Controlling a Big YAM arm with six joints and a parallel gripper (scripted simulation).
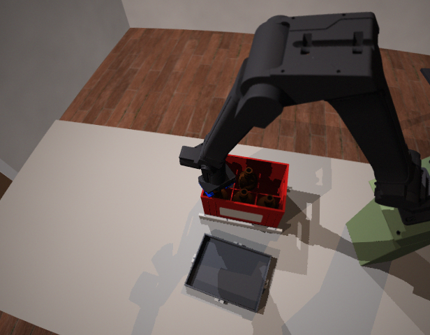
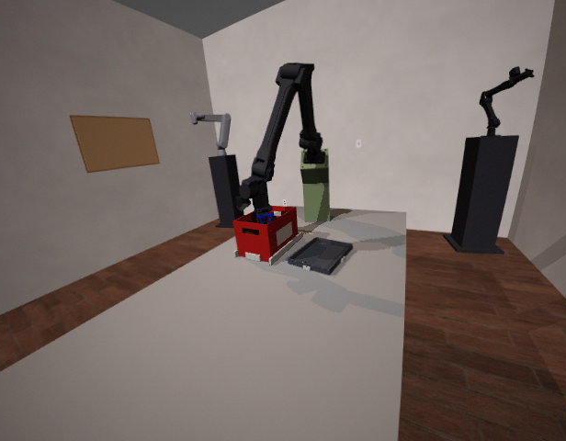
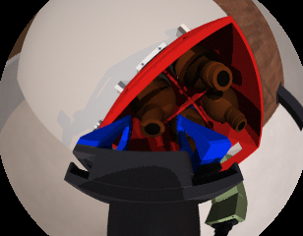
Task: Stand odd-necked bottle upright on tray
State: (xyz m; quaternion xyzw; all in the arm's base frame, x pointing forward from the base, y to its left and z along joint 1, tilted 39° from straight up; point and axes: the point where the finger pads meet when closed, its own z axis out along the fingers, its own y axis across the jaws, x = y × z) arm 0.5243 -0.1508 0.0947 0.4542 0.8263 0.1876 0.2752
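Gripper: I hold my gripper (image 3: 153, 118) half open, gripping nothing.
Bottle: its neck (image 3: 151, 125) stands upright between the fingers, in the crate (image 1: 243, 215).
Tray: beside the crate (image 1: 189, 278) on the worktop.

From the top view the arm (image 1: 222, 144) hides the crate's (image 1: 243, 212) left cells and the bottles there.

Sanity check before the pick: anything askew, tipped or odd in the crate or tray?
Nothing stands out. The bottles visible in the red crate stand upright in their cells; the tray sits flat. The end effector is open around one bottle's neck.
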